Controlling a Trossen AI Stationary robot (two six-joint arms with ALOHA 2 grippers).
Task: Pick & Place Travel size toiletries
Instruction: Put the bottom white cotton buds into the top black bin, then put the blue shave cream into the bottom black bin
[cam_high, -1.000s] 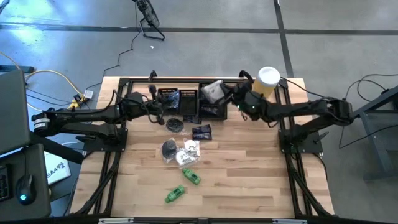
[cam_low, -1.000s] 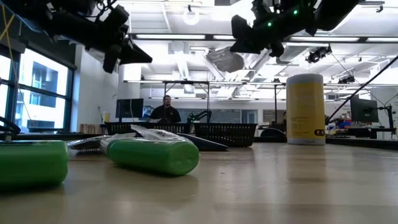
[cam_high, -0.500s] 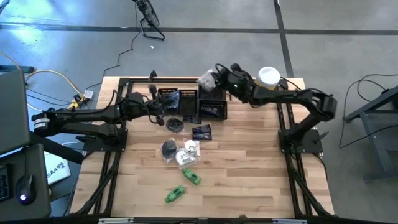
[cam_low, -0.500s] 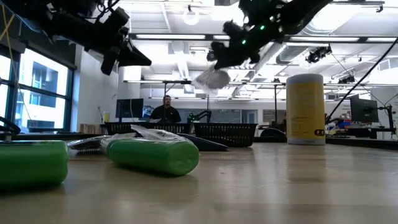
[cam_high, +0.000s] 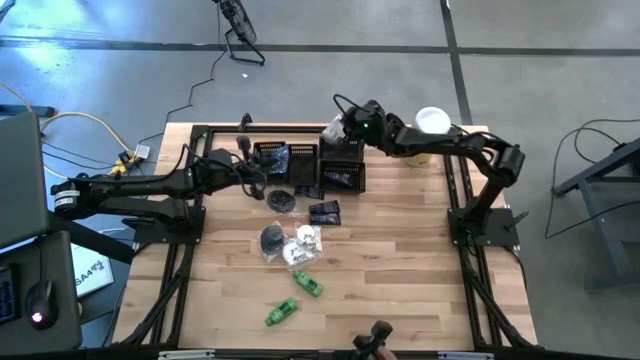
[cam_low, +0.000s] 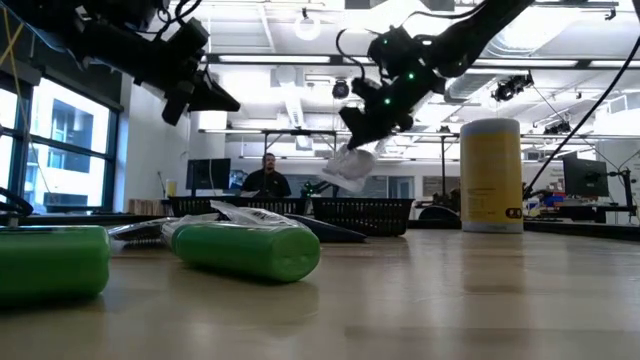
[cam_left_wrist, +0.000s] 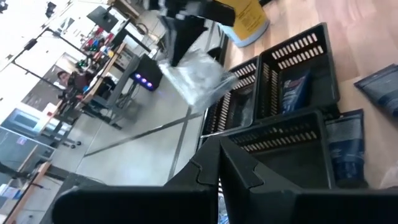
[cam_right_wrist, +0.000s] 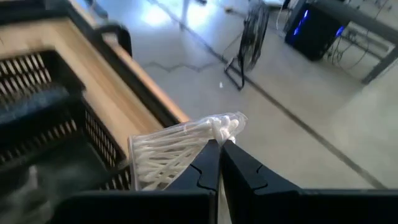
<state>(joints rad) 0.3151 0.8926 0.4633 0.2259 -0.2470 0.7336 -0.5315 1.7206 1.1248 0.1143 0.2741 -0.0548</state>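
Note:
My right gripper (cam_high: 350, 124) hovers over the far edge of the black mesh trays (cam_high: 300, 160), shut on a clear crinkly packet of white cotton swabs (cam_high: 333, 130) (cam_low: 350, 166). My left gripper (cam_high: 262, 181) (cam_low: 222, 97) is shut and empty, raised by the trays' left end. On the table lie two green tubes (cam_high: 307, 284) (cam_high: 282, 312), white sachets (cam_high: 303, 241), round black pieces (cam_high: 272, 238) and a navy packet (cam_high: 324, 212). More dark packets (cam_high: 275, 158) sit in the trays. My right gripper pinches the swab packet between its two fingers (cam_right_wrist: 210, 163) at one edge, near the rounded end with the swab tips (cam_right_wrist: 225, 126). It comes from above, slanting down. The packet hangs tilted below the fingers (cam_low: 372, 128), lifted clear of the trays.
A large yellow cylinder with a white lid (cam_high: 430, 128) (cam_low: 490, 176) stands at the far right, close to my right arm. The near half of the table (cam_high: 400, 290) holds the green tubes. A person (cam_low: 267, 176) sits in the room beyond the table.
My right gripper has swung from over the right tray toward the table's far edge and left, then come down, carrying the swab packet with it. In the low view the packet now hangs lower. My left arm has kept still.

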